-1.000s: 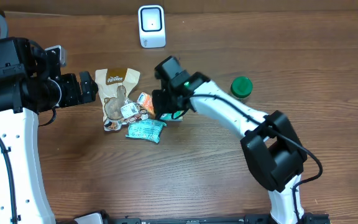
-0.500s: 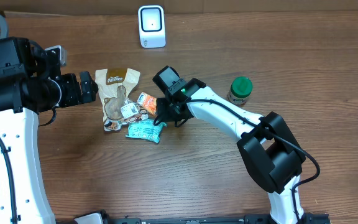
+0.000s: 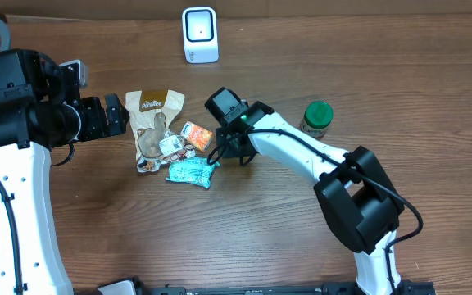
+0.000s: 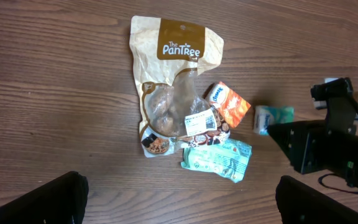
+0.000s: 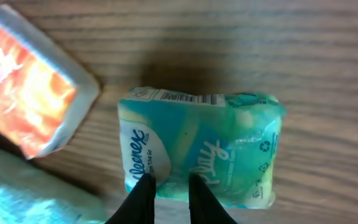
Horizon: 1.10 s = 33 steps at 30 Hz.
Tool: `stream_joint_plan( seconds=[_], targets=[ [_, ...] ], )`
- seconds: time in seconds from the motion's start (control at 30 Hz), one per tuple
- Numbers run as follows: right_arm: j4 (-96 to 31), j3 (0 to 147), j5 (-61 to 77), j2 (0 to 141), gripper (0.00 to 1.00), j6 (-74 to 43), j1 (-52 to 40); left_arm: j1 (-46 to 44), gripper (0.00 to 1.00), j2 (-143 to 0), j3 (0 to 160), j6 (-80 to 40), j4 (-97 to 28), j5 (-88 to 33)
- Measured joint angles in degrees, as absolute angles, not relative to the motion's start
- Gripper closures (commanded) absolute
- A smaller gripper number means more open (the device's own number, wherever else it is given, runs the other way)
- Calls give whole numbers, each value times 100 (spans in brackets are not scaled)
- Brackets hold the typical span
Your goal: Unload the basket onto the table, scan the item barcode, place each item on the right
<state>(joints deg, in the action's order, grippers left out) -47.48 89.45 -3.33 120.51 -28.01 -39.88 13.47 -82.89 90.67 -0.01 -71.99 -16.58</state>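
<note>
A teal Kleenex tissue pack (image 5: 201, 152) lies flat on the wooden table, its barcode (image 5: 188, 98) along the far edge. My right gripper (image 5: 166, 180) hovers over the pack's near edge, its fingertips (image 5: 143, 190) parted by a narrow gap and not clamped on it. The left wrist view shows the pack (image 4: 274, 118) just left of that gripper (image 4: 316, 146). In the overhead view the right gripper (image 3: 224, 147) covers the pack. My left gripper (image 3: 120, 115) is wide open at the left, holding nothing (image 4: 179, 186). The white scanner (image 3: 200, 34) stands at the back.
Left of the pack lie a tan Pantree pouch (image 4: 173, 81), an orange packet (image 4: 229, 104) and a light-green packet (image 4: 217, 158), close together. A green-lidded jar (image 3: 318, 116) stands to the right of the right arm.
The right gripper has come down and slightly right with the tissue pack, set it on the table and parted its jaws a little. The left arm has not moved.
</note>
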Motion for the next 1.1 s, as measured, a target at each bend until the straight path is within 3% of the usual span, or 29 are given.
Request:
stream_joint_plan(
  seconds=[0.1, 0.37, 0.8, 1.1],
  targets=[
    [-4777, 8945, -368, 12051, 89, -2209, -3887, 1347, 0, -8289, 9067, -1, -7199, -1658],
    [-5275, 9242, -19, 12049, 89, -923, -3461, 1347, 0, -8289, 9067, -1, -7196, -1658],
    [-5356, 9758, -154, 12007, 93, -2349, -2663, 1347, 0, -8289, 9067, -1, -7199, -1658],
    [-5085, 9756, 86, 12739, 93, -2141, -2700, 1347, 1, -8289, 9067, -1, -7199, -1658]
  ],
)
